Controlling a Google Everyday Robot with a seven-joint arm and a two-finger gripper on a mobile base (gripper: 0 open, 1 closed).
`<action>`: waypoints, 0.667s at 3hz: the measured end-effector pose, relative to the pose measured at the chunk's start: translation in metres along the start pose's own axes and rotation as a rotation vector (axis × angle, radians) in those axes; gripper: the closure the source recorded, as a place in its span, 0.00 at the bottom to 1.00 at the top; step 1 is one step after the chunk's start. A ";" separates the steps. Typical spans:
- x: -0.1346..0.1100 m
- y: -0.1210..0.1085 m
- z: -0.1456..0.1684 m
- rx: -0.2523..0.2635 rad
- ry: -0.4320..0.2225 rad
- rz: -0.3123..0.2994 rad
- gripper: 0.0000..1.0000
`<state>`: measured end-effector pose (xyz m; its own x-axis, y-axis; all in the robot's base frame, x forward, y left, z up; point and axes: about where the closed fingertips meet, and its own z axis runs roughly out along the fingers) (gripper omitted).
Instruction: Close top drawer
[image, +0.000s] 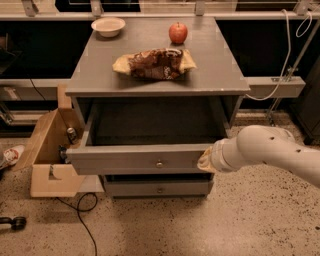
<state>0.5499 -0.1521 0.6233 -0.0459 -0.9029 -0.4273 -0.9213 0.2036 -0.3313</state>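
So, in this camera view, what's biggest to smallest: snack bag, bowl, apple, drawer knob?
Crumpled brown-and-yellow snack bag
Shallow white bowl
Round red apple, much smaller than the bowl
Small metal knob on the open grey top drawer
The gripper sits at that drawer's right end.

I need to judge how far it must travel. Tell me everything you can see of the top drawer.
The top drawer is grey, painted wood by its look, cabinet-wide, with a flat plain front and one small round metal knob at centre. It stands pulled well out, level, its deep box dark inside. The gripper is at the front's right end, seemingly against it.
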 end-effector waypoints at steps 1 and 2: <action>0.007 -0.021 0.001 0.032 -0.086 0.039 1.00; 0.016 -0.042 0.006 0.059 -0.161 0.091 1.00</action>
<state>0.5901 -0.1732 0.6255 -0.0612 -0.8083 -0.5856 -0.8915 0.3081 -0.3321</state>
